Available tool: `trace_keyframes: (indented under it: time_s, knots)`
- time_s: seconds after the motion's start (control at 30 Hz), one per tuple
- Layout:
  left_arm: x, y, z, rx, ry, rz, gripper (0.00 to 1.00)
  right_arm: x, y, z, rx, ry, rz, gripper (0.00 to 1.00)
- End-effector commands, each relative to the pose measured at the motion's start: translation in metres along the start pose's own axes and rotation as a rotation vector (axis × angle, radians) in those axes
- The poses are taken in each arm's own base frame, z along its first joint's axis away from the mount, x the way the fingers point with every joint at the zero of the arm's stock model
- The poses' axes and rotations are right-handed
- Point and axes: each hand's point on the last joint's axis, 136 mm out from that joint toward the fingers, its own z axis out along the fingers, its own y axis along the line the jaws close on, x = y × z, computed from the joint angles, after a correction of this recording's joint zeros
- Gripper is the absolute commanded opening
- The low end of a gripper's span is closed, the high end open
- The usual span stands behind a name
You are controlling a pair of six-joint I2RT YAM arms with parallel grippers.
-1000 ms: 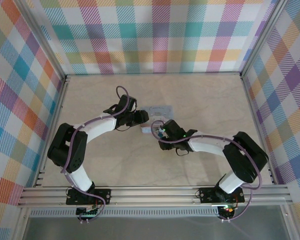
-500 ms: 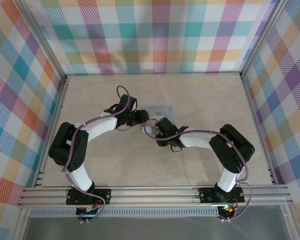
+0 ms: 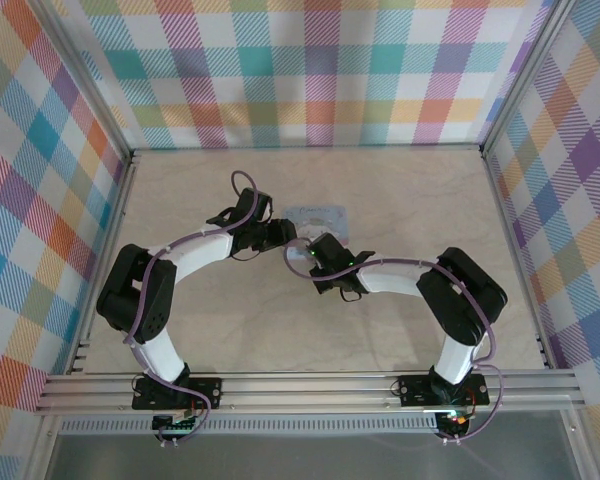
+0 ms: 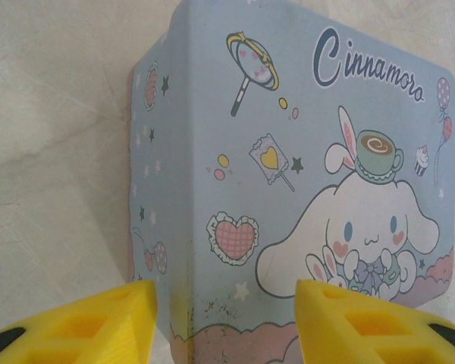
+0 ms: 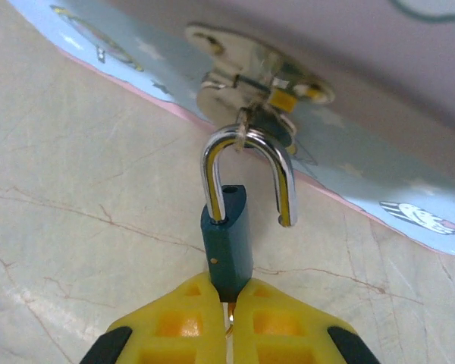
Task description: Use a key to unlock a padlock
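Observation:
The pale blue cartoon tin (image 4: 288, 152) lies flat at mid-table (image 3: 318, 217). My left gripper (image 4: 226, 322) is open, its yellow fingers (image 4: 83, 322) spread either side of the tin's near corner. In the right wrist view the padlock (image 5: 227, 235), a small dark teal body, hangs from the tin's metal hasp (image 5: 250, 68). Its silver shackle (image 5: 287, 182) has one leg out of the body. My right gripper (image 5: 229, 307) is shut at the lock's lower end, with a thin sliver of the key (image 5: 230, 324) between its pads. From above, this gripper (image 3: 306, 254) sits at the tin's near edge.
The table is pale marbled stone (image 5: 83, 227), ringed by checked fabric walls (image 3: 300, 70) and an aluminium frame (image 3: 300, 385). Both forearms converge on the tin from left and right. Bare tabletop lies behind the tin and near the front rail.
My right arm has swung left and forward, carrying its gripper closer to the tin's near edge. The left arm has barely moved.

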Motion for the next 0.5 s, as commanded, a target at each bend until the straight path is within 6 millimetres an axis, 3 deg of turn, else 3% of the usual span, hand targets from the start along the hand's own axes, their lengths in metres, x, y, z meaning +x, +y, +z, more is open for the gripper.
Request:
trace_keyframes:
  time_s: [0.0,0.47]
  knots:
    - [-0.007,0.005,-0.004,-0.001,-0.015,-0.006,0.51,0.010,0.003,-0.010,-0.020,0.035,-0.078,0.00]
    - [-0.010,0.007,-0.004,0.007,-0.023,-0.014,0.51,0.009,0.012,-0.023,-0.085,0.063,-0.351,0.00]
